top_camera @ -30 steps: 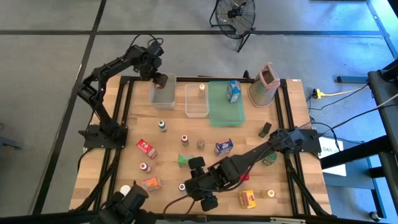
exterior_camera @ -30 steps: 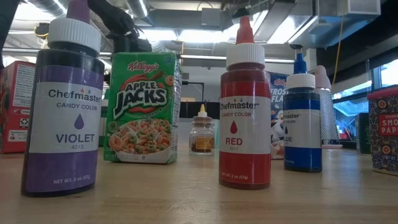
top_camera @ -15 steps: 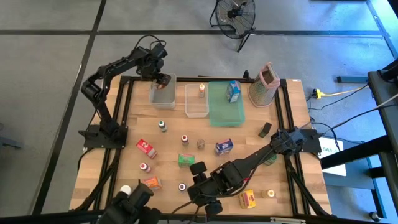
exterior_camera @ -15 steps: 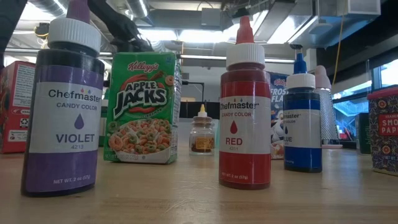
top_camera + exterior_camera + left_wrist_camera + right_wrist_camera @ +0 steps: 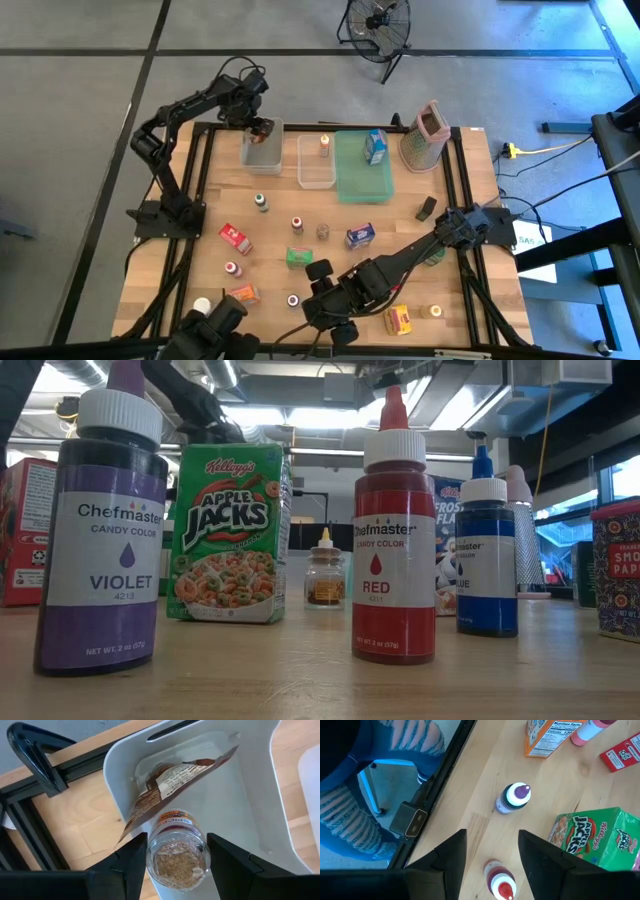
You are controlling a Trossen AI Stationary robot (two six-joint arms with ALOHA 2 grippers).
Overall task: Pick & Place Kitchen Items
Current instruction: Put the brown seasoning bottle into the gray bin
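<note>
— Between the left gripper's (image 5: 175, 857) dark fingers (image 5: 135, 862), what do you see?
— It holds a clear spice jar (image 5: 176, 851) of brown grains, jaws clamped on its sides, above the clear bin (image 5: 250, 795) at the table's far left corner. A brown packet (image 5: 170, 780) lies tilted inside that bin.
— And the right gripper (image 5: 490, 851)?
— It hangs over the near edge, jaws apart on nothing, just above the red-capped bottle (image 5: 500, 881), with the violet-capped bottle (image 5: 515, 797) and green cereal box (image 5: 595, 837) nearby.

A spice jar (image 5: 176, 851) sits between the left pincer (image 5: 175, 860) fingers, above a packet (image 5: 170, 780) in the bin (image 5: 250, 810).
</note>
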